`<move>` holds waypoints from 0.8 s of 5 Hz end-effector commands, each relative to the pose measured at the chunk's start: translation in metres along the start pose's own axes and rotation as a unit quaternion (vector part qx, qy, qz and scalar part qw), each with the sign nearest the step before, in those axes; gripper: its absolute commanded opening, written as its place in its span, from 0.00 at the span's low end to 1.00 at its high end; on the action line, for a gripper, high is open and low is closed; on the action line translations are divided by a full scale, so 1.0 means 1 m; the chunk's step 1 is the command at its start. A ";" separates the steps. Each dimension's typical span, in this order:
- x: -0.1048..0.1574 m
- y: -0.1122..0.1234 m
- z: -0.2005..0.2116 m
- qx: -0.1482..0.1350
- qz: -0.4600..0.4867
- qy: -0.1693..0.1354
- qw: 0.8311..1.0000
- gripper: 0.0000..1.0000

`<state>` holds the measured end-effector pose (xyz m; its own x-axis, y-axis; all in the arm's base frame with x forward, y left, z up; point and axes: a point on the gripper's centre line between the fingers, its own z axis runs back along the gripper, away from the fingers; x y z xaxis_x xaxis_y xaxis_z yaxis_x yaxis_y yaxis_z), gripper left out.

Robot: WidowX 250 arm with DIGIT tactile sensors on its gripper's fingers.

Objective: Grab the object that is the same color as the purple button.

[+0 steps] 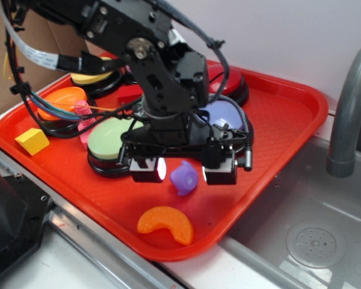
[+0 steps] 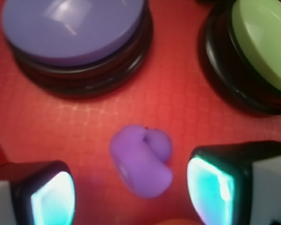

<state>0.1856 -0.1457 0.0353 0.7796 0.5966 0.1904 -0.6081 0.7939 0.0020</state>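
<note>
Exterior view
Gripper (image 1: 183, 170): hangs low over the red tray (image 1: 289, 114), jaws spread wide, nothing held.
Object (image 1: 184, 178): small lavender piece lying on the tray floor, in the gap between the two fingers, a little toward the tray's near edge from the line joining the tips.
Purple button (image 1: 227, 114): behind the jaws, partly hidden by the arm; its dome matches the object's colour.
Green button (image 1: 111, 139): just beside the left-hand finger as this camera sees it.
Orange crescent (image 1: 166, 223): in front of the jaws, near the tray's rim, apart from the object.
Height: whether the tips touch the tray cannot be told.

Wrist view
Gripper (image 2: 131, 190): both pads lit at the lower corners, wide apart, with clear red tray on either side of the object.
Object (image 2: 142, 161): centred between the fingers, nearer the right-hand pad; not touching either.
Long axis: runs diagonally, from upper left to lower right, with the notched lobes at the upper end; so it sits skewed to the closing line.
Purple button (image 2: 75, 26): ahead of the jaws, upper left, well clear.
Green button (image 2: 264, 44): ahead, upper right.
Next move, as I judge: little sideways correction needed; the jaws should close on the object, which may twist as the pads meet its slanted sides.
</note>
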 end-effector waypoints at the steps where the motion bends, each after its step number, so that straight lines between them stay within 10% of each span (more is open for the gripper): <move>1: 0.018 -0.001 -0.003 -0.001 0.016 -0.013 1.000 0.41; 2: 0.018 -0.002 -0.004 -0.006 0.016 -0.013 1.000 0.00; 4: 0.025 -0.006 0.017 -0.027 -0.026 -0.006 0.999 0.00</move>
<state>0.1919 -0.1360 0.0376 0.8129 0.5526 0.1840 -0.5668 0.8233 0.0311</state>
